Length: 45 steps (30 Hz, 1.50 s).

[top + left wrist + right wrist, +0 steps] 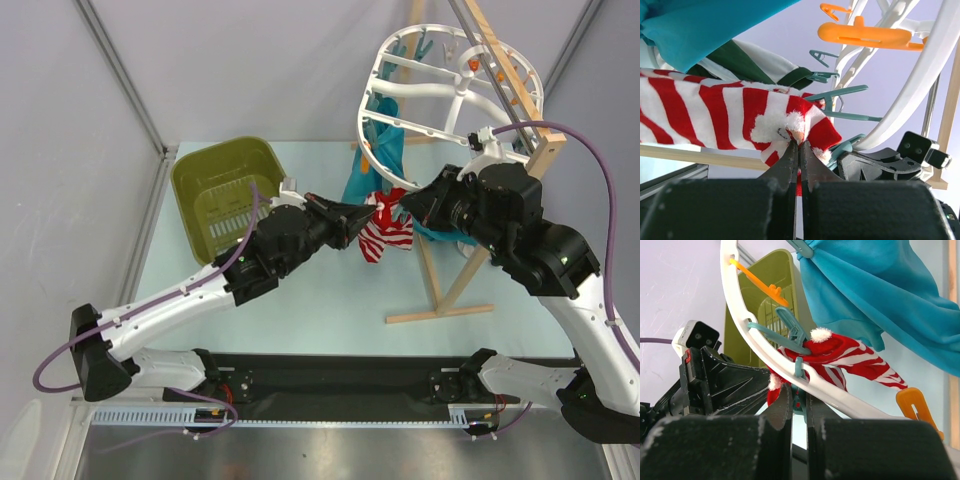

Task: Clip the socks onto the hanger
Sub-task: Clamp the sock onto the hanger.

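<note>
The basket (pixel 215 190) sits at the back left, well apart from the work. The left arm reaches rightward from there, and the left gripper (pixel 799 145) has its fingers pressed together on the sock (pixel 385 238), pinching its fluffy white edge. It appears to hold the sock up this way so that the cloth's edge meets a clip (pixel 790 335) at the hanger's near rim instead of drooping below it. The rest of the sock hangs under the rim, between the two grippers and just in front of a teal cloth (pixel 385 150) that is already pegged.

On the other side of the sock, the right gripper (pixel 415 208) faces the left one, close up under the hanger (pixel 765 352). Its fingers are almost together, with a teal piece of the clip between them, probably squeezing the tail so that the clip's mouth takes the sock. In the right wrist view the clip's mouth lies over the red and white stripes, though whether it already bites the cloth cannot be told. The hanger hangs from the wooden stand (pixel 440 313) at the right.
</note>
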Available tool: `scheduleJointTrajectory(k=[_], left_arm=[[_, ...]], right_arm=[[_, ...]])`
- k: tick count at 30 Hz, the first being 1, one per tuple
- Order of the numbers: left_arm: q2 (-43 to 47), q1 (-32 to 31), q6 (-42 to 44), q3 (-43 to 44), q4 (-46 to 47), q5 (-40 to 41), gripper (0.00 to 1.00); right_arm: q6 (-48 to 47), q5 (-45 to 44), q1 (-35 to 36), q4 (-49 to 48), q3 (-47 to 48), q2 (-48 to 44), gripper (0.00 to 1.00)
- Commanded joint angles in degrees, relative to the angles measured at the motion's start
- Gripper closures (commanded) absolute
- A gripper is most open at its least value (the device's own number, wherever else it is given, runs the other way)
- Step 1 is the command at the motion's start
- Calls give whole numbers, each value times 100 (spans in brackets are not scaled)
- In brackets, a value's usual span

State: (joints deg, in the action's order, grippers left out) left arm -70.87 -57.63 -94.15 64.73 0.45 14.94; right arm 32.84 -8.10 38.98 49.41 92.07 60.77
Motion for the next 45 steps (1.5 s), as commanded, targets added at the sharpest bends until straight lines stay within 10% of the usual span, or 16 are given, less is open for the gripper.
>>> scheduleJointTrajectory(k=[1,45], left_arm=[[3,-47,-139,155,52,167,100],[-173,-91,-271,242,764,-211,100]], right_arm=[[73,194,4,-89,206,-83,100],[73,151,13,-124,21,-74,100]])
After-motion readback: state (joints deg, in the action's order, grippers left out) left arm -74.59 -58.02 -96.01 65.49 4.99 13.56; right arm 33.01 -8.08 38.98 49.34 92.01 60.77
